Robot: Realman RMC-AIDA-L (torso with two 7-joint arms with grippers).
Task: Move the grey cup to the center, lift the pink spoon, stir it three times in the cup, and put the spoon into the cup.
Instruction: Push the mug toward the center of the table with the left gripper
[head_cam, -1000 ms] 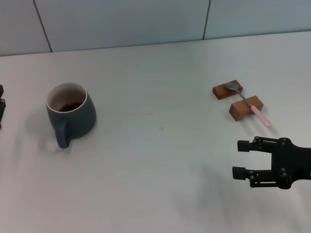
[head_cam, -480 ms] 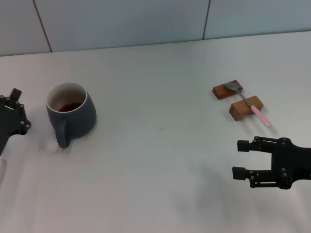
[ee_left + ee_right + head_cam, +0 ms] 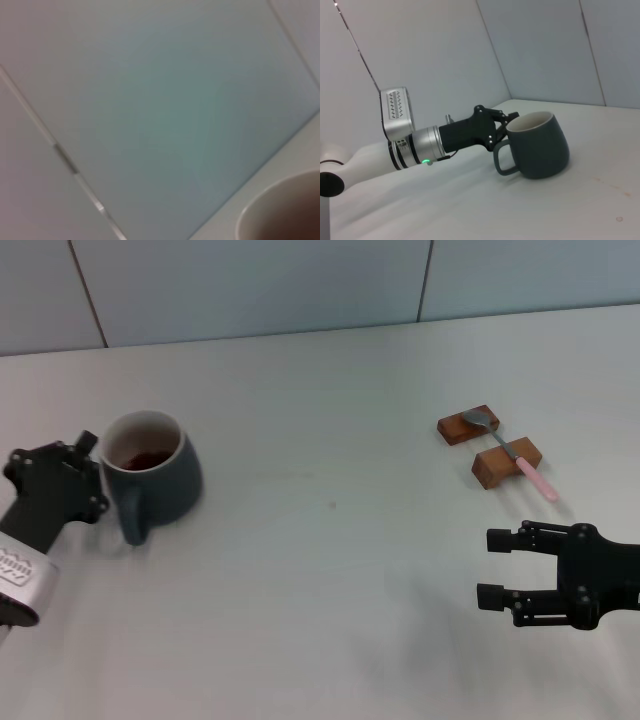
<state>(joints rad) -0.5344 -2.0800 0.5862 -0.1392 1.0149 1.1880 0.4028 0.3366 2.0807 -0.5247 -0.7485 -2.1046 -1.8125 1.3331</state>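
The grey cup [image 3: 160, 472] stands upright at the table's left, with its handle [image 3: 130, 525] toward the front. It also shows in the right wrist view [image 3: 535, 145], and its pale rim shows in the left wrist view [image 3: 280, 210]. My left gripper [image 3: 93, 475] is nearly shut, right against the cup's left side by the rim and handle; it also shows in the right wrist view [image 3: 501, 130]. The pink spoon [image 3: 510, 452] lies across two wooden blocks at the right. My right gripper [image 3: 492, 567] is open and empty, well in front of the spoon.
The two brown wooden blocks [image 3: 468, 425] [image 3: 507, 463] carry the spoon, with its pink handle end [image 3: 540, 484] sticking out toward the front. A tiled wall [image 3: 300, 280] closes the table's far edge.
My left gripper has come in from the left edge and reached the cup's side. The cup has shifted slightly to the right. The right arm and the spoon have not moved.
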